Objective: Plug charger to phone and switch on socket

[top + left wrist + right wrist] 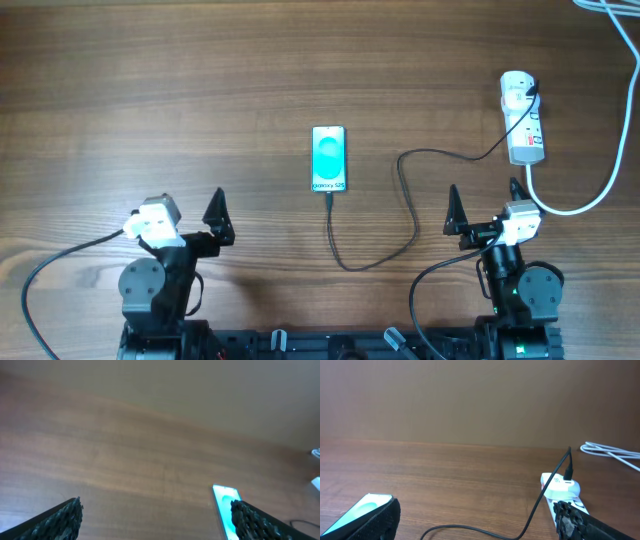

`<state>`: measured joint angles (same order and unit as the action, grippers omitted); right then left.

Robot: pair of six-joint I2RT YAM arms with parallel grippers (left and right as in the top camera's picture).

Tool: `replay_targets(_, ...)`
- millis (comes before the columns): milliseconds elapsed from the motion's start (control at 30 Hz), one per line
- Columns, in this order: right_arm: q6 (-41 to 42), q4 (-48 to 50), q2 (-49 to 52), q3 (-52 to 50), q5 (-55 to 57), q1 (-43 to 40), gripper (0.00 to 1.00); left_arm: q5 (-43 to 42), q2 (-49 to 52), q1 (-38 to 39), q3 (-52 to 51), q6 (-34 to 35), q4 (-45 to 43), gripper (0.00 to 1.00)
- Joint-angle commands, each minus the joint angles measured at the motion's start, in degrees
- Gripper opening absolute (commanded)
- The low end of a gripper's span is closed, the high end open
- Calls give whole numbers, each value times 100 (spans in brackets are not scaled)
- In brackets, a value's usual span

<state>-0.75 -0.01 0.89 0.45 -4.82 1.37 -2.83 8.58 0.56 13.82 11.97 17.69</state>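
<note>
phone [329, 158] apart, between left gripper [218, 207] and right gripper [453, 208]

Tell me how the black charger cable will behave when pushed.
The charger likely flops: it lies in slack loops. Thin, so probably light. Pulling may drag the phone, since its tip seems to meet the phone's edge.

A brown wood-grain table [150, 80] under even light meets a plain brownish wall [470, 395] behind.
</note>
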Motion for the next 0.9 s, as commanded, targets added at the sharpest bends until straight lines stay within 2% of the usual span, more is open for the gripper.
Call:
replay_targets(0, -59, 9, -68, -15, 52, 17, 100, 76, -319, -46, -326, 72, -212, 100)
replay_targets(367, -57, 9, -68, -15, 52, 17, 100, 271, -684, -140, -881, 72, -1001, 100)
replay_targets(567, -57, 9, -68, -15, 52, 17, 100, 271, -841, -413, -911, 70, -1003, 100)
replay_targets(867, -59, 9, -68, -15, 52, 17, 100, 271, -841, -422, -911, 68, -1003, 100)
